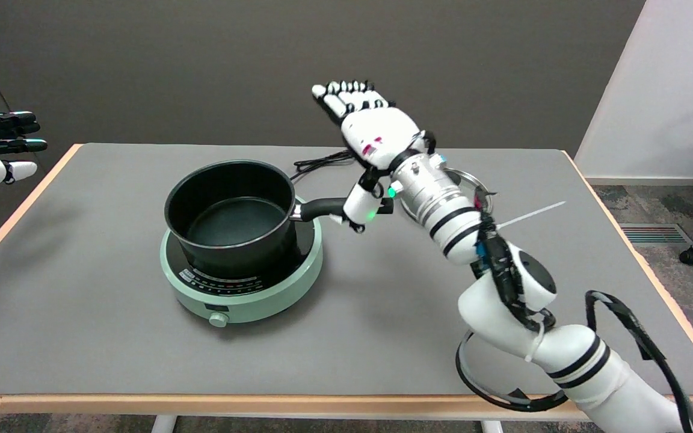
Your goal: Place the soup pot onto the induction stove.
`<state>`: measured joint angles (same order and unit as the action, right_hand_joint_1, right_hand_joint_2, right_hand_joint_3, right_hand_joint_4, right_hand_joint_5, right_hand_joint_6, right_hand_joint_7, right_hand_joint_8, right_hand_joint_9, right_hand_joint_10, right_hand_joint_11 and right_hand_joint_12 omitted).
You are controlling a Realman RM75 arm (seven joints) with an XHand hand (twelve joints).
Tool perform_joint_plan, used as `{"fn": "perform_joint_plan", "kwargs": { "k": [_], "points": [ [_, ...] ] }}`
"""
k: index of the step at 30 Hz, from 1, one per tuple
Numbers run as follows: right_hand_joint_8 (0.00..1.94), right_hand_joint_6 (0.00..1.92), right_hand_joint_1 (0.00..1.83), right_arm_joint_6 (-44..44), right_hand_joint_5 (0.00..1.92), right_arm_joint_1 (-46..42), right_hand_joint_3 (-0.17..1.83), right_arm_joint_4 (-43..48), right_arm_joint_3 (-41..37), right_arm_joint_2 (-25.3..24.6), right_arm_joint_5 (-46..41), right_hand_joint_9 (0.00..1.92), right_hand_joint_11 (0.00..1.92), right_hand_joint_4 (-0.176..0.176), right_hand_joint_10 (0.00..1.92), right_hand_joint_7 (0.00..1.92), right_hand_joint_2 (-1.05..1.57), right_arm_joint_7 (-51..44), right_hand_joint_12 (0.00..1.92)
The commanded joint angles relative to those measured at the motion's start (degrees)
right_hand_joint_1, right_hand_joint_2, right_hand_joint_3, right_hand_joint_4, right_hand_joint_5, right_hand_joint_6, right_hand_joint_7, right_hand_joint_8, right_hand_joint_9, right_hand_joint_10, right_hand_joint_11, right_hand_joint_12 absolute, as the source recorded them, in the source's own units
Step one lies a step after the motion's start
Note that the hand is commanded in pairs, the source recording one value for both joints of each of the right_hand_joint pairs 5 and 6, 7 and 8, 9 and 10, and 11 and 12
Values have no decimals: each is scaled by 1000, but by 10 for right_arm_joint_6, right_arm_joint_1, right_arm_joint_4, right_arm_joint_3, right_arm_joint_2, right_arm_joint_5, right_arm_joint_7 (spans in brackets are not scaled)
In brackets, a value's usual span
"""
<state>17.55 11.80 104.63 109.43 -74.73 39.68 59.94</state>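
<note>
We see the black soup pot [230, 219] sitting on the green induction stove [242, 278], while our right hand [366, 129] is spread flat above its handle [322, 208], thumb [361, 206] hanging beside it

A lab or office test room, not a kitchen — a bare grey wall [202, 66], a grey-topped table [82, 313] with a wood edge, patterned carpet [683, 282], a castor of wheeled furniture [690, 257] and a floor vent [653, 233] at the right.
</note>
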Motion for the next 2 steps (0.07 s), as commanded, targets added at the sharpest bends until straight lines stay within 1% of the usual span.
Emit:
{"fn": "perform_joint_plan", "kwargs": {
  "k": [1,2],
  "points": [
    [45,45,1137,-163,45,14,1028,17,-137,39,-59,45,45,-32,45,45,-44,183,45],
    [46,46,1127,-169,46,17,1023,15,-143,42,-63,46,46,-58,46,46,-13,191,46]
  ]
}}
